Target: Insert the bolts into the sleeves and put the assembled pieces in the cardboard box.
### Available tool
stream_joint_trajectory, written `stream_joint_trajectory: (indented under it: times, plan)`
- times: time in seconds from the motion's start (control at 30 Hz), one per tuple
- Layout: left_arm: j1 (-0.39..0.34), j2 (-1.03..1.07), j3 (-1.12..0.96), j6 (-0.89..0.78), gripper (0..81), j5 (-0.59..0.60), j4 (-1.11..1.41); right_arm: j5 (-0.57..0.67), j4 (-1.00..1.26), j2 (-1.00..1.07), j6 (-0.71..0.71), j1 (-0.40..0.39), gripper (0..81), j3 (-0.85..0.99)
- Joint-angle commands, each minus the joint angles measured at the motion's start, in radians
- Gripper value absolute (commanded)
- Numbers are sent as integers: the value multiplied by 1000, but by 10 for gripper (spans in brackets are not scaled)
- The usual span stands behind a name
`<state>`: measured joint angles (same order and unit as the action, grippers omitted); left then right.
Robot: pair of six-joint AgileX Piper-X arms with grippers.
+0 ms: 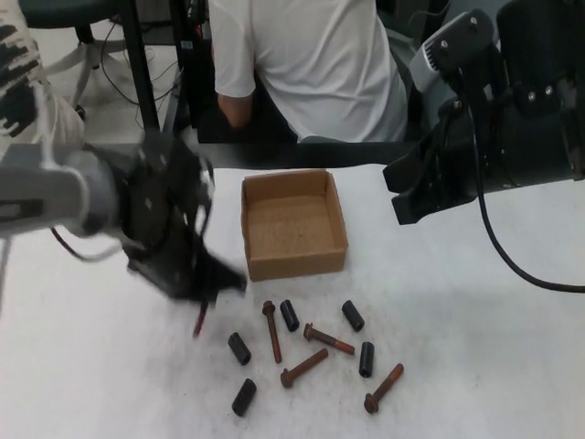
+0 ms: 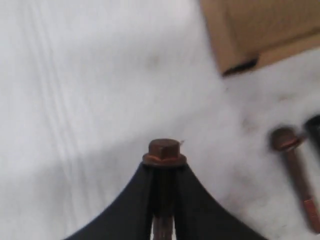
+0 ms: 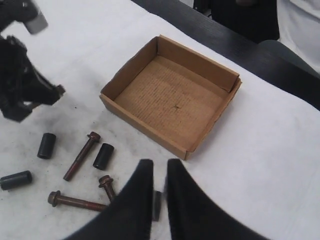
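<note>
On the white tabletop (image 1: 475,320), we are seeing the cardboard box (image 1: 292,224) sitting open; the left claw (image 2: 163,170) is pinching one bolt (image 2: 164,149) near it, the right claw (image 3: 160,165) hovering slightly spread, loose bolts (image 1: 272,331) and sleeves (image 1: 289,315) lying nearby.

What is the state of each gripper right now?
Left gripper: closed on a bolt.
Right gripper: slightly open, holding nothing.
</note>
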<state>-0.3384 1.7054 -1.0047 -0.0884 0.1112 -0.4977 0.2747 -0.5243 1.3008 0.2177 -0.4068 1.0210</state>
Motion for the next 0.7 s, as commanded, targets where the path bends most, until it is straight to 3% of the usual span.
stream_joint_trajectory:
  times: [0.0,0.2,0.4,0.5,0.63,0.67]
  plan:
    - [39,-176,-24,-65,3,118,130,61,16,-13,-10,-2,81,12]
    - [147,-365,-24,-70,3,367,120,88,-16,39,12,-2,81,12]
    - [177,-453,-24,-20,3,394,27,59,-140,217,145,-2,90,12]
    - [177,-474,-24,-15,3,426,-6,40,-146,290,177,-2,178,20]
    - [177,-484,-24,-15,3,428,-42,-58,-155,371,196,-2,381,78]
    - [177,-484,-24,-5,3,428,-49,-79,-154,391,196,-2,392,97]
